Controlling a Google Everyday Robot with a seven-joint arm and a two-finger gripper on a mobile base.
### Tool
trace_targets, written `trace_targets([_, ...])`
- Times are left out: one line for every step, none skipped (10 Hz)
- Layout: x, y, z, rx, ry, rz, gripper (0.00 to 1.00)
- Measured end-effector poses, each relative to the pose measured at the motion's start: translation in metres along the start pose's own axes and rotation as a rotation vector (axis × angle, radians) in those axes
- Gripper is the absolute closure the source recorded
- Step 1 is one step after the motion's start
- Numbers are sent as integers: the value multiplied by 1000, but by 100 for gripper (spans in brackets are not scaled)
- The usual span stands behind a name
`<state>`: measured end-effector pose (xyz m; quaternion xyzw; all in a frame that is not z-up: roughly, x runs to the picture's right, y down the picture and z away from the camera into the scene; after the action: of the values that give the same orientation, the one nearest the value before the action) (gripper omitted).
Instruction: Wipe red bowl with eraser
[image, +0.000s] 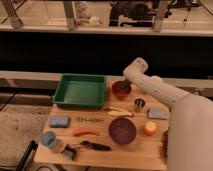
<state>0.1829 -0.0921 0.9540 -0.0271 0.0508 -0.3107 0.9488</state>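
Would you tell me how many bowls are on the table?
2. The red bowl sits beside the green tray, with the gripper at it; the larger purple bowl is nearer the camera. None appears hidden.

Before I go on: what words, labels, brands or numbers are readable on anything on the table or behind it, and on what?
None: no readable text anywhere in this view.
Green tray, red bowl, purple bowl, metal cup: no label or marking shows.
Blue pad: plain, nothing printed that shows.
Gripper, shut, down at the red bowl: no marking visible on it.
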Motion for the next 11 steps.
trace_targets([-6, -5, 1, 3, -1, -12, 100])
trace_targets([-12, -8, 1, 5, -3, -22, 100])
trace_targets([-18, -12, 2, 7, -5, -30, 100])
trace_targets([-23, -15, 2, 9, -6, -37, 100])
trace_targets([-25, -17, 1, 12, -6, -42, 100])
trace_targets([-29, -21, -1, 19, -7, -48, 100])
trace_targets([-31, -22, -2, 23, -8, -52, 100])
trace_targets([-32, -21, -3, 27, -10, -52, 100])
trace_targets([-32, -19, -6, 33, -12, -49, 100])
trace_targets([-30, -15, -11, 40, -14, -42, 100])
trace_targets([-25, -11, -17, 50, -14, -31, 100])
